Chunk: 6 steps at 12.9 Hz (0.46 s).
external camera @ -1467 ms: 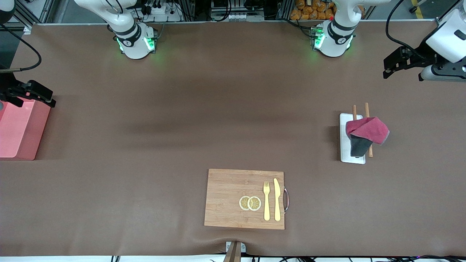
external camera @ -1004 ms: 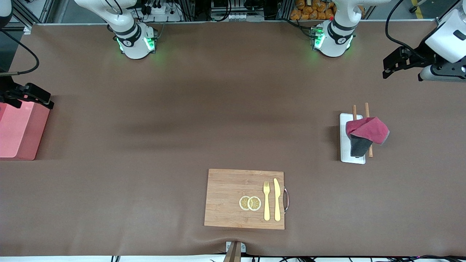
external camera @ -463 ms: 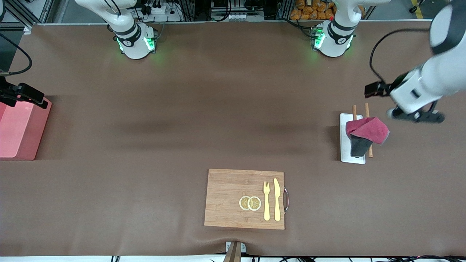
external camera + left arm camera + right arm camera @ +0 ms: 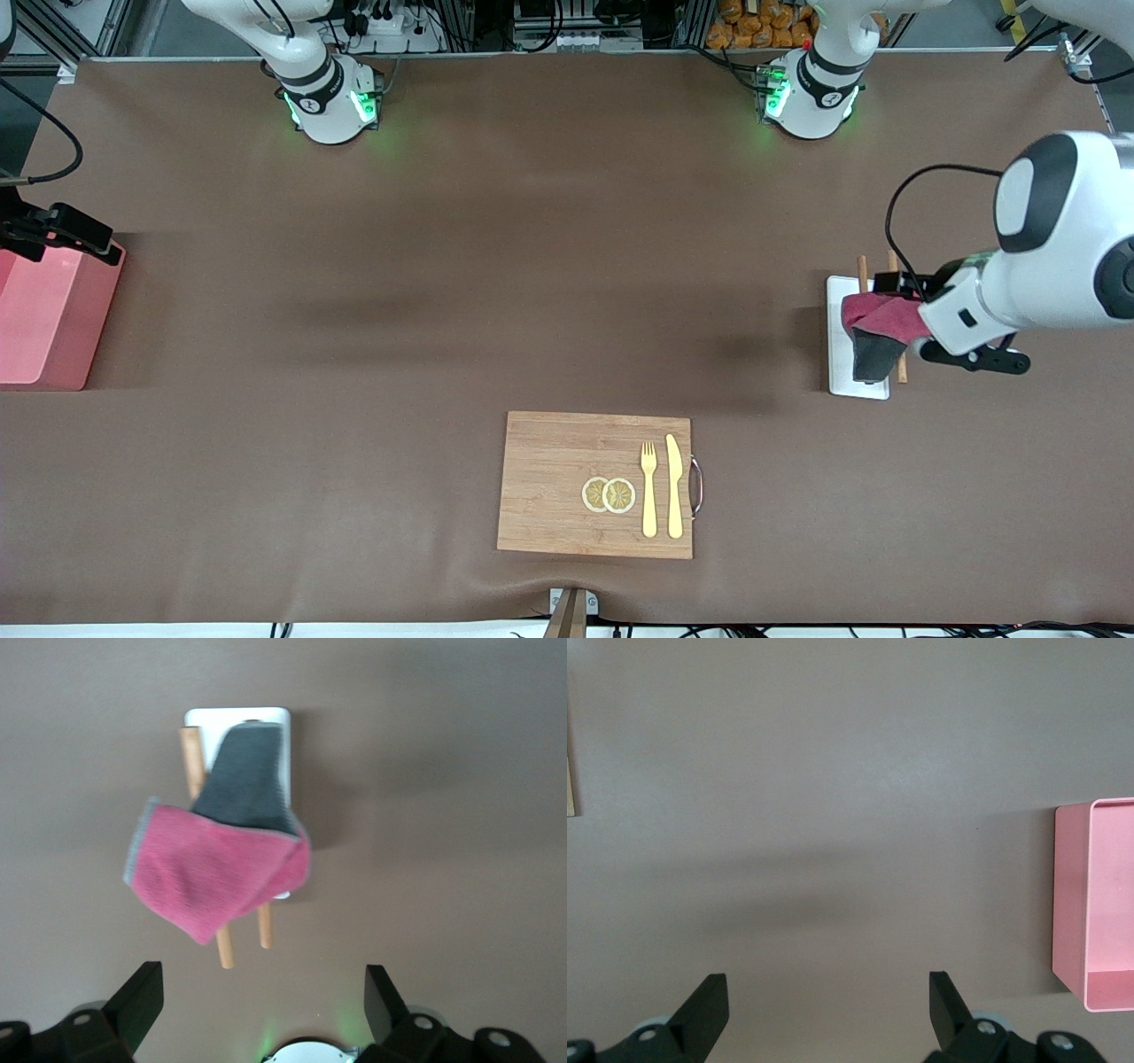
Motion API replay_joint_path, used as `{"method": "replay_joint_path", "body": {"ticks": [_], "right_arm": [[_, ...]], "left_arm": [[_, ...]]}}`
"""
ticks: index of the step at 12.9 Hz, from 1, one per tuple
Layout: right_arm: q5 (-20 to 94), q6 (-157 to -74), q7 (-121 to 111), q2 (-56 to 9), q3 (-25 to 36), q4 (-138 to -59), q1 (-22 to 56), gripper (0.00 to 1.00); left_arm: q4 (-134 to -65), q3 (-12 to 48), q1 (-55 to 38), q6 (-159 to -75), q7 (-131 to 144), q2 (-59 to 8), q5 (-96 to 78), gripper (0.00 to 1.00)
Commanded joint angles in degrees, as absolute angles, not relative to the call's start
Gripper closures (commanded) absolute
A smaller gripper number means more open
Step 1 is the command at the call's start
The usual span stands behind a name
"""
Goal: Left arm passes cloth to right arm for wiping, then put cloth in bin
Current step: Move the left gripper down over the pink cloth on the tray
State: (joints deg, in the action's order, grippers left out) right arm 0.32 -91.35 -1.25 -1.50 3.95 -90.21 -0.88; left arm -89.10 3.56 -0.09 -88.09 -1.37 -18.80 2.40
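Observation:
The cloth, magenta-red with a dark grey underside, lies draped over a white tray and two wooden chopsticks toward the left arm's end of the table. My left gripper hangs over the cloth. In the left wrist view it is open and empty, with the cloth a short way off from its fingertips. The pink bin stands at the right arm's end. My right gripper waits above the bin's edge. In the right wrist view it is open and empty, the bin off to one side.
A wooden cutting board lies near the front camera in the table's middle. It carries two lemon slices, a yellow fork and a yellow knife. Brown mat covers the table between board, tray and bin.
My left arm has swung in from the table's end and come down over the cloth. My right gripper drifted slightly outward above the bin's edge. Both grippers stayed open.

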Motion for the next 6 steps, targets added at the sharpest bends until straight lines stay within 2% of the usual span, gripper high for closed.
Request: {"method": "replay_joint_path", "body": {"ticks": [1,6], "right_arm": [[1.14,-90.70,-0.62,-2.81,3.69,-88.95,-1.05,0.00],[1.14,-90.70,-0.62,-3.08,3.69,-89.03,-0.44,0.00]], "left_arm": [[-90.16,3.96,3.51,-90.86,3.24,-18.90,2.99,0.00],[-96.93,3.96,7.11,-95.79,15.02,-18.55,1.76,0.00]]}}
